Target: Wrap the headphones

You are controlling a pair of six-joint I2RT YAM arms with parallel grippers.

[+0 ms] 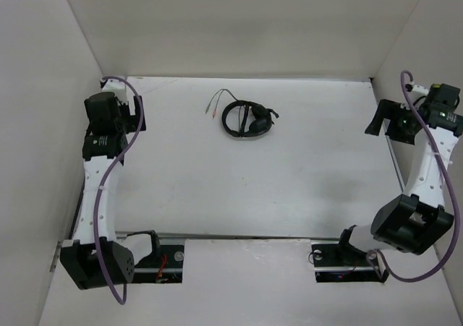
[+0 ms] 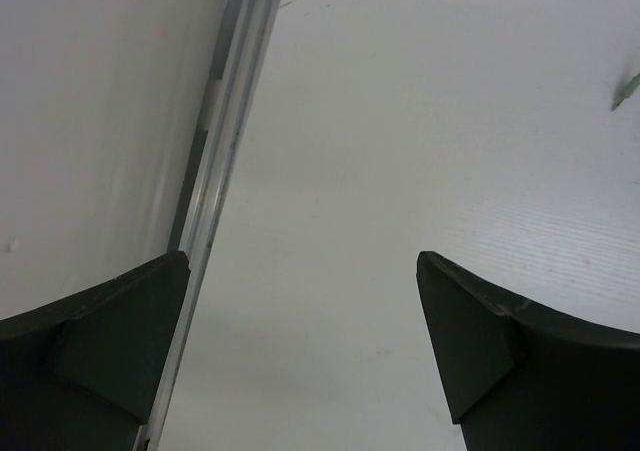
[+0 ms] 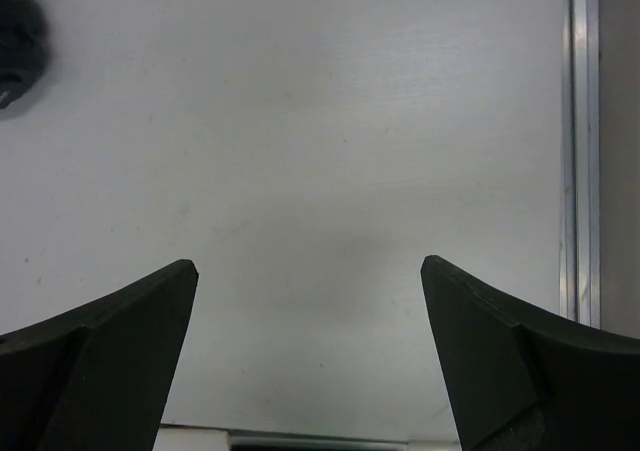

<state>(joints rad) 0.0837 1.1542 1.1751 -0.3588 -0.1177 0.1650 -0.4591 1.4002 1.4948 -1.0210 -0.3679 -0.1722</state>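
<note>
Lying flat in the upper middle of the top view, toward the far side of the table (image 1: 253,189): the headphones (image 1: 249,118), headband and earcups bunched into one dark ring. A length of thin cord (image 1: 223,95) trails out of the ring toward the upper left, loose on the table. Its two plugs (image 1: 210,109) end just left of the headband.

Left claw (image 2: 300,266): spread wide, only bare table showing between the fingers. A metal rail (image 2: 225,141) runs past the left finger in the wrist view. In the top view this claw sits at the upper left of the frame, well apart from the headphones.

Right claw (image 3: 308,266): spread wide, bare table between the fingers. It sits at the upper right of the top view, also well apart from the headphones.

Dark rounded shape (image 3: 18,41) at the upper left corner of the right wrist view; cannot tell what it is.
</note>
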